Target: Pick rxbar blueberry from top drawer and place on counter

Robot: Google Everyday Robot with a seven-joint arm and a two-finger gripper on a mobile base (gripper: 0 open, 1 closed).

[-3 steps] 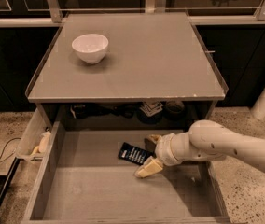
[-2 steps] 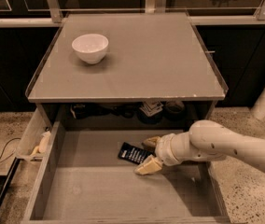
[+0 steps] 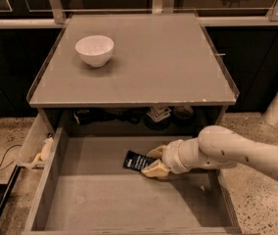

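Grey metal all round: the top drawer (image 3: 104, 199) stands open below the table (image 3: 153, 62), and it holds the rxbar blueberry (image 3: 134, 159), lying flat in its dark wrapper on the drawer floor, right of the middle and toward the back. Our claw (image 3: 147, 163) reaches in from the right, low over the floor. Its two tan fingers (image 3: 157, 152) are spread on either side of the bar's right end, and we cannot tell whether they touch it. On the table a white bowl (image 3: 94, 50) sits at the back left, its inside plain white.
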